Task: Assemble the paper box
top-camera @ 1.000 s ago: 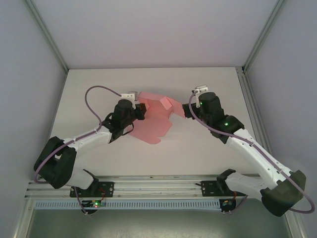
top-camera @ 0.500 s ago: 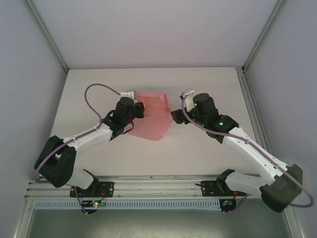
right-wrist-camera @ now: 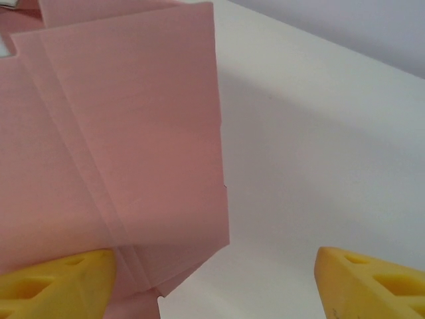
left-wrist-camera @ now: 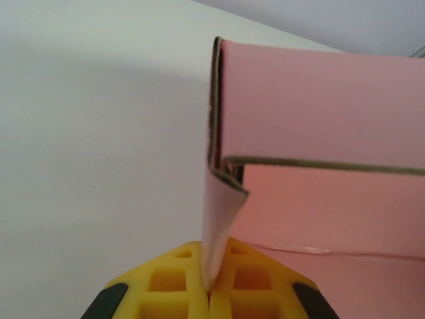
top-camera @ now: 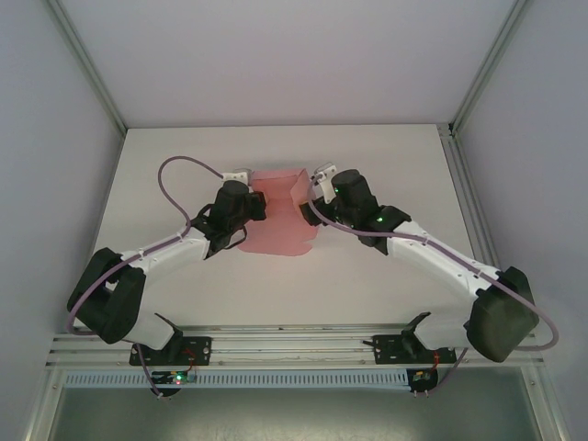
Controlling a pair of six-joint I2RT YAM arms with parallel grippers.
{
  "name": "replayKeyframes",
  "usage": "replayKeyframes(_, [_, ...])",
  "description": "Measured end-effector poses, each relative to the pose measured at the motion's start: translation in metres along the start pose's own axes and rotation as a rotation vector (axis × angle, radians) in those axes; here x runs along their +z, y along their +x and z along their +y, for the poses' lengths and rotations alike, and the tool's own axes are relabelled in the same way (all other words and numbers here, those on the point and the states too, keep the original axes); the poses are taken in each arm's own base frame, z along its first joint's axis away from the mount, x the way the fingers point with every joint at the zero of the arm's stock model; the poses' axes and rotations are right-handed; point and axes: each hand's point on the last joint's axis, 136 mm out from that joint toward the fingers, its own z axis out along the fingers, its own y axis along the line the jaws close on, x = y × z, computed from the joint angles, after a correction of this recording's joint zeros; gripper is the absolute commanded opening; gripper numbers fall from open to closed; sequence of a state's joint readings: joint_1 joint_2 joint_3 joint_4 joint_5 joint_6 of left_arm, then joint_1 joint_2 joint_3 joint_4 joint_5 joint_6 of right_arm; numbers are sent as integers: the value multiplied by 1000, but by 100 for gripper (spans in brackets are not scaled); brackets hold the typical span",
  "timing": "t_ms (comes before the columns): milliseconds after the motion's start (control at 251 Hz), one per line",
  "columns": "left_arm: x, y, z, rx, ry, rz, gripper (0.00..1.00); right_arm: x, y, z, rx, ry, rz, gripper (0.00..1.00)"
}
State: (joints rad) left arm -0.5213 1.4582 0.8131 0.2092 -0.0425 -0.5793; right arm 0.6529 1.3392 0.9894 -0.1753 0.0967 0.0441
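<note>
The left gripper (left-wrist-camera: pixel 211 292) is closed tight, its yellow latticed fingers (left-wrist-camera: pixel 166 282) pinching a thin flap of the paper box (top-camera: pixel 278 219). The flap rises from the pinch and curls into a folded corner, where the cut card edge shows as a brownish line. The right gripper (right-wrist-camera: pixel 212 282) stands wide open. A creased panel of the box reaches into its gap beside the finger at the left of the wrist view, but I cannot tell whether card and finger touch. The box is thin pink card, matte, with straight score lines, and it is partly folded: a wall stands up at the far side, and a broad panel lies flat on the table (top-camera: pixel 386 285), mid-table between the two arms. The table is plain, smooth and white, enclosed by pale grey walls with aluminium corner posts (top-camera: pixel 87 69). A slotted aluminium rail (top-camera: pixel 294 342) runs along its near edge.
</note>
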Motion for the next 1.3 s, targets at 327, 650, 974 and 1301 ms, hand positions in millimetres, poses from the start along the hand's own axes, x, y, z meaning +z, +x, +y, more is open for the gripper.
replayKeyframes(327, [-4, -2, 11, 17, -61, -13, 0, 20, 4, -6, -50, 105, 9, 77])
replayKeyframes(650, [-22, -12, -16, 31, 9, -55, 0, -54, -14, -14, 54, -87, -164, 75])
replayKeyframes(974, [-24, -16, -20, 29, 13, -61, 0, -104, -25, -6, 77, -263, -263, 79])
replayKeyframes(1301, [-25, -19, -21, 14, 7, -58, 0, -78, -36, -11, 105, -256, -190, 64])
